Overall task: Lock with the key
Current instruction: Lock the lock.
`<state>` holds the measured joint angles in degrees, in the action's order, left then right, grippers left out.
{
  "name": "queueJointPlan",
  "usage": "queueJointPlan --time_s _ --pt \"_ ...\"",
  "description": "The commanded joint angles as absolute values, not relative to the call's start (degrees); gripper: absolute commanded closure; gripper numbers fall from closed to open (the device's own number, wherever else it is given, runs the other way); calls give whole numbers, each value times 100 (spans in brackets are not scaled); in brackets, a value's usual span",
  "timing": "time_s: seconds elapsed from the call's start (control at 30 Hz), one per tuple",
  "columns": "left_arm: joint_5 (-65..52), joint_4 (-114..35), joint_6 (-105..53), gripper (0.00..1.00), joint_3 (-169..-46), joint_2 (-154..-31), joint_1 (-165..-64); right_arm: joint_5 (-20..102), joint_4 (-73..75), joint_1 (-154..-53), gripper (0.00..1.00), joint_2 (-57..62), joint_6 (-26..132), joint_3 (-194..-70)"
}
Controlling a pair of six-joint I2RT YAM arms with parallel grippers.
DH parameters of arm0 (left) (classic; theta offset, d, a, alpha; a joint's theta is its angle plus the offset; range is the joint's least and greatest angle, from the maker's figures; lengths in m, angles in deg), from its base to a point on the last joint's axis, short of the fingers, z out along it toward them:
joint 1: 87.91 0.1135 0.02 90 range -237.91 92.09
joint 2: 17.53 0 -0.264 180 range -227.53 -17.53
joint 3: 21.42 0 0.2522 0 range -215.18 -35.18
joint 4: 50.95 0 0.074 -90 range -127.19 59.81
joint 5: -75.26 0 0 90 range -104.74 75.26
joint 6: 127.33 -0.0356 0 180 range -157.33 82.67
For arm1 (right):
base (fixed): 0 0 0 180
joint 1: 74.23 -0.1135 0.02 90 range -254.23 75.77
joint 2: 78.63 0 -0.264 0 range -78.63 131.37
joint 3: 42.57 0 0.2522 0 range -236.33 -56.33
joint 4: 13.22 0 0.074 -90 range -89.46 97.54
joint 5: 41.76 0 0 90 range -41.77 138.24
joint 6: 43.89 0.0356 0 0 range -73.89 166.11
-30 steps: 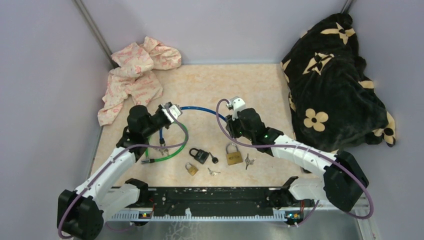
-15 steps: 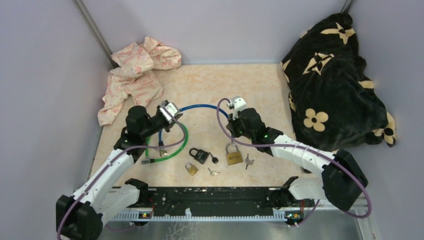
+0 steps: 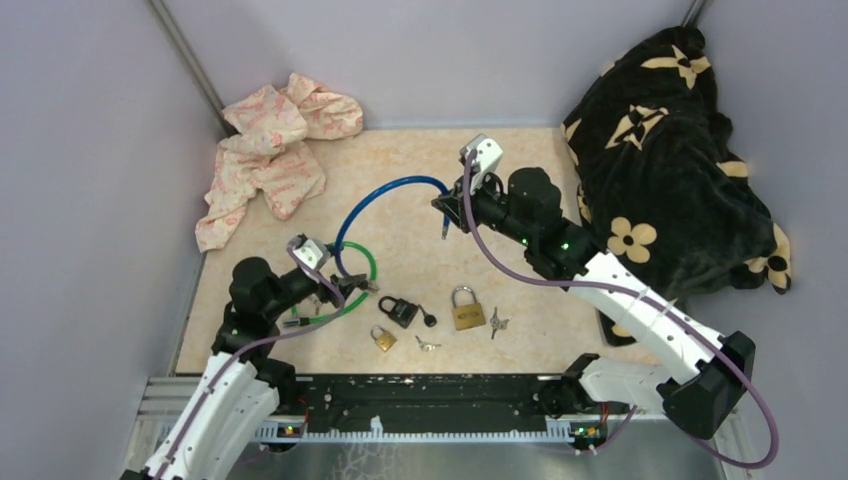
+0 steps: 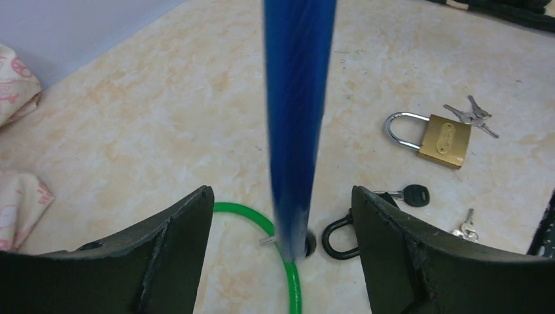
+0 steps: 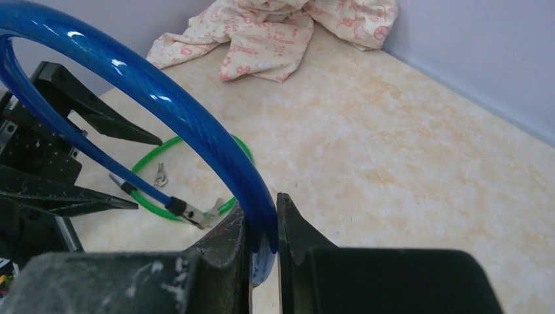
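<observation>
A blue cable lock (image 3: 375, 195) arcs above the table. My right gripper (image 3: 447, 205) is shut on one end of it (image 5: 163, 91), pinched between the jaws (image 5: 262, 209). Its other end, with a metal plug (image 5: 190, 212), hangs down between the wide-open fingers of my left gripper (image 3: 352, 285), which do not touch it (image 4: 298, 98). Under it lies a green cable lock (image 3: 368, 268). A black padlock (image 3: 398, 311), a black-headed key (image 3: 430, 320), a small brass padlock (image 3: 383, 338), a large brass padlock (image 3: 467, 312) and loose keys (image 3: 497, 323) lie at the front.
A pink patterned cloth (image 3: 270, 150) is bunched in the back left corner. A black flowered blanket (image 3: 665, 160) fills the right side. Some of the loose keys lie near the front rail (image 3: 420, 405). Walls close the table in on three sides.
My left gripper opened, let go of the blue cable and drew back toward the front. My right gripper shut on the cable's other end and carried it up and toward the back.
</observation>
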<state>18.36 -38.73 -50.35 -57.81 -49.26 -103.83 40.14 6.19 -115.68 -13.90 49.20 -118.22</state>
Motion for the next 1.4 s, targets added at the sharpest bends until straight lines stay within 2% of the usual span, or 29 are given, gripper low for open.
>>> queueJointPlan --time_s 0.0,0.17,0.4,0.73,0.9,1.07,1.17,1.37 --pt "2115 -3962 -4433 18 -5463 -4338 -10237 3654 643 -11537 100 -1494 4845 -12574" --pt "2563 -4257 -3994 20 -5349 -4059 -10092 3595 726 -11538 100 -1401 4810 -13200" --pt "3872 -4489 -2743 18 -5366 -3944 -10091 4123 678 -11541 100 -1194 4945 -13885" --pt "3747 -5457 -1824 20 -5130 -3804 -10065 4134 833 -11755 100 -803 4868 -14670" --pt "4264 -5265 -2450 23 -5096 -3725 -10067 4774 1099 -11892 100 -555 4680 -15029" --pt "4005 -4562 -3673 20 -5362 -3587 -10065 5390 1029 -11904 100 -474 4417 -15119" --pt "3502 -4837 -3451 18 -5388 -3659 -10065 5286 1030 -11949 100 -431 4430 -15147" --pt "2885 -5607 -2600 24 -5128 -3854 -10065 5278 1067 -12144 100 -377 4356 -15171"
